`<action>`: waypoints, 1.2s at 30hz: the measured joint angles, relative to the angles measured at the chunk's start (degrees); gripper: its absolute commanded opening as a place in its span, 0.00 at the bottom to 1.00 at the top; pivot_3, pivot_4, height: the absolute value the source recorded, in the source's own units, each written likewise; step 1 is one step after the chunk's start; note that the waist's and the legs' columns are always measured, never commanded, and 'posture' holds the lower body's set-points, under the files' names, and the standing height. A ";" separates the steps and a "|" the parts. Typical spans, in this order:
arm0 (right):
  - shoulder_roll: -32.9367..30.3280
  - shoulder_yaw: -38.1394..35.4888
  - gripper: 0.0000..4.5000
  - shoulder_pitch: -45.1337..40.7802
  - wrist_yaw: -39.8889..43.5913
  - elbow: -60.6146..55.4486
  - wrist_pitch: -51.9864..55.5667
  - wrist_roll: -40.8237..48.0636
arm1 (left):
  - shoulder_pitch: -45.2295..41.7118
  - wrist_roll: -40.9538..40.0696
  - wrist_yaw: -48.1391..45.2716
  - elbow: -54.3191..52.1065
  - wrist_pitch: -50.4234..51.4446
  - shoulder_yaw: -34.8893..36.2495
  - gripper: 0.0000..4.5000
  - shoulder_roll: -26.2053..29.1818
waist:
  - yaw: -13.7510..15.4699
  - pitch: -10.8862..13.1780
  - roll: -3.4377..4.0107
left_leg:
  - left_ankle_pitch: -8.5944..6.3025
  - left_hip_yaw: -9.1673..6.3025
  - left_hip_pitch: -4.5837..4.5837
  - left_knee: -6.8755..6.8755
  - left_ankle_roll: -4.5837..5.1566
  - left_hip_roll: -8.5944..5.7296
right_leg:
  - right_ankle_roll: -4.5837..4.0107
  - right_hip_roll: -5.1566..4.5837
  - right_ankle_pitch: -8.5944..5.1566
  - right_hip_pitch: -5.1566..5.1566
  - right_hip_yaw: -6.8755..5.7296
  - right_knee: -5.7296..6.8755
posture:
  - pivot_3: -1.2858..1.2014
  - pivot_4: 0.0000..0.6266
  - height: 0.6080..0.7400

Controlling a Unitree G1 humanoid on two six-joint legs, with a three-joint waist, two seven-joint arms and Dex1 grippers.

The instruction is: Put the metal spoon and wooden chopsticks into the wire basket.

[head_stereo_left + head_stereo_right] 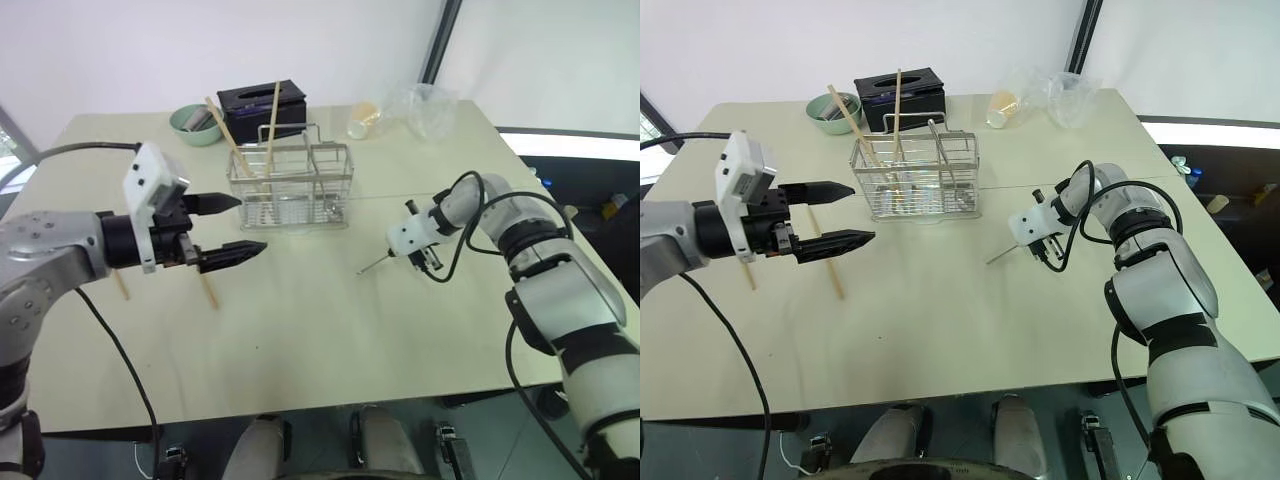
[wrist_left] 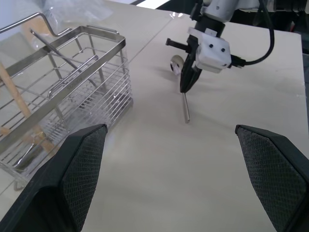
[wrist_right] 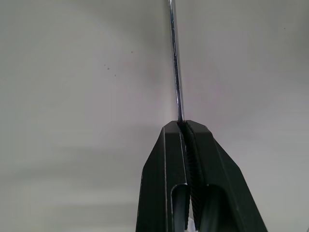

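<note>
Right wrist view shows your right gripper [image 3: 182,126] closed on the metal spoon [image 2: 185,104] handle, on the table right of the wire basket [image 1: 290,185]; lift straight; left gripper [image 1: 225,228] wide open, empty.

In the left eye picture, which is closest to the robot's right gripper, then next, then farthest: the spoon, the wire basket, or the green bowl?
1. The metal spoon: pinched in the shut right gripper, its handle sticking out toward the table's middle.
2. The wire basket: further along the table, toward the robot's left.
3. The green bowl: at the far edge, beyond the basket.
</note>
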 measured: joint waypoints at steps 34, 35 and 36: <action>16.36 -33.21 0.01 11.75 -39.16 -61.02 71.91 51.03 | -7.85 5.79 0.92 9.59 -6.18 -2.02 1.00 -5.11 | 1.58 -0.06 -0.08 | 0.00 -0.08 -0.40 0.02 0.03 -0.02 | -0.17 -0.11 0.16 -0.68 0.00 0.06 | 0.52 0.24 0.31; 16.79 -32.93 0.01 11.76 -39.39 -59.37 70.57 50.15 | -7.88 5.93 0.99 9.59 -6.18 -2.02 1.00 -5.18 | 1.52 -0.05 -0.08 | -0.01 -0.07 -0.42 -0.01 0.04 -0.01 | -0.17 -0.10 0.16 -0.73 0.00 0.06 | 0.52 0.24 0.31; 16.99 -32.43 0.01 11.77 -39.46 -58.01 69.66 49.39 | -7.99 6.03 1.04 9.59 -6.18 -2.02 1.00 -5.20 | 1.46 -0.06 -0.08 | -0.01 -0.05 -0.44 -0.02 0.04 -0.01 | -0.17 -0.10 0.16 -0.78 0.00 0.08 | 0.52 0.24 0.31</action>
